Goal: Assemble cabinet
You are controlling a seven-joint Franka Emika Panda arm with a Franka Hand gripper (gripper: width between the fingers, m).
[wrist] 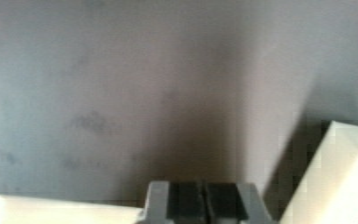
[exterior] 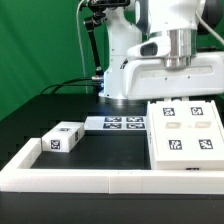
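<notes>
The cabinet's large white box shell (exterior: 140, 82) lies at the front, on the exterior view's right. My gripper (exterior: 176, 62) hangs right at its top; I cannot tell whether it touches. In the wrist view my fingers (wrist: 172, 203) are pressed together with nothing visible between them, in front of a grey shadowed surface. A white part edge (wrist: 345, 170) shows beside them. A wide flat white face (exterior: 187, 130) with several tags is part of the shell. A small white tagged block (exterior: 62, 140) lies at the exterior view's left.
The marker board (exterior: 118, 124) lies flat between the block and the shell. The low white L-shaped border wall (exterior: 80, 178) runs along the front and the exterior view's left. The robot base (exterior: 122, 50) stands behind, before a green curtain.
</notes>
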